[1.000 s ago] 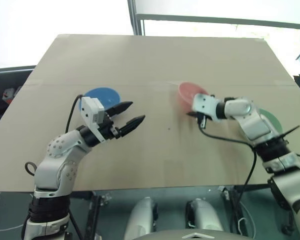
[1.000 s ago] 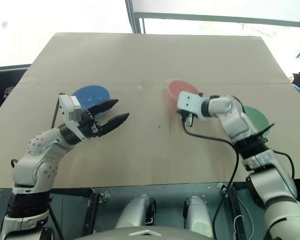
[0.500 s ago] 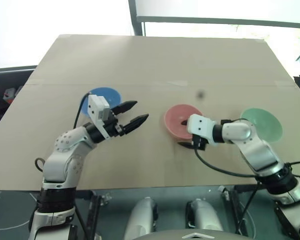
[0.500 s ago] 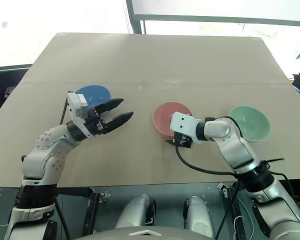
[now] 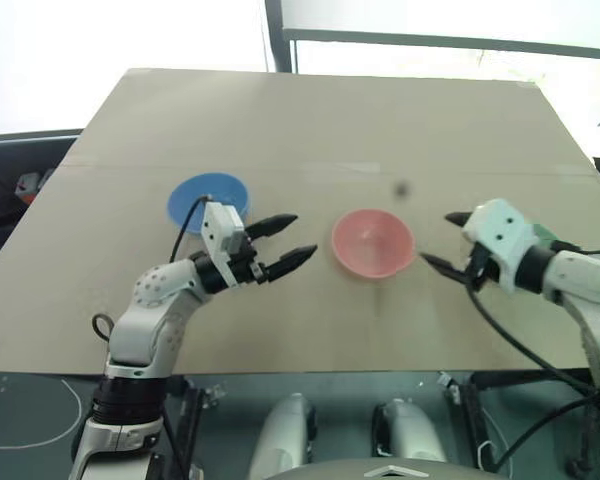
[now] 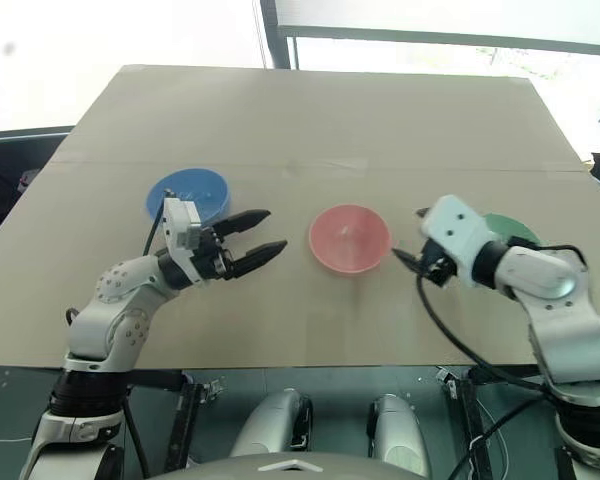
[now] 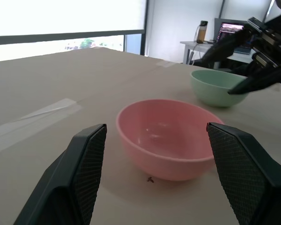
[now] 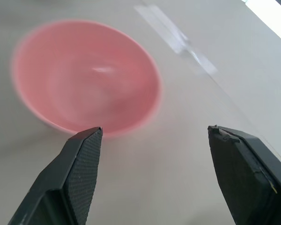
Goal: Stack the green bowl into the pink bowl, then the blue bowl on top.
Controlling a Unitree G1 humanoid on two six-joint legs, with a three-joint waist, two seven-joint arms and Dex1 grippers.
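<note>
The pink bowl (image 5: pixel 373 243) stands upright at the middle of the table, with nothing in it. My left gripper (image 5: pixel 302 235) hovers open just to its left, pointing at it; the left wrist view frames the pink bowl (image 7: pixel 167 136) between the two fingers. My right gripper (image 5: pixel 436 238) is open a short way right of the bowl, apart from it, and looks down on the pink bowl (image 8: pixel 84 77). The green bowl (image 6: pixel 508 228) sits at the right, mostly hidden behind the right hand, and shows again as the green bowl (image 7: pixel 215 86). The blue bowl (image 5: pixel 208 198) rests behind my left hand.
The brown cardboard tabletop (image 5: pixel 310 120) has a tape seam running across its middle, with open surface beyond the bowls. Its front edge (image 5: pixel 310 370) lies close below both arms. A desk with a monitor (image 7: pixel 234 40) stands beyond the table.
My right gripper drew the pink bowl nearer and to the middle, opened, let it go and pulled away to the right. The left gripper edged right toward the bowl.
</note>
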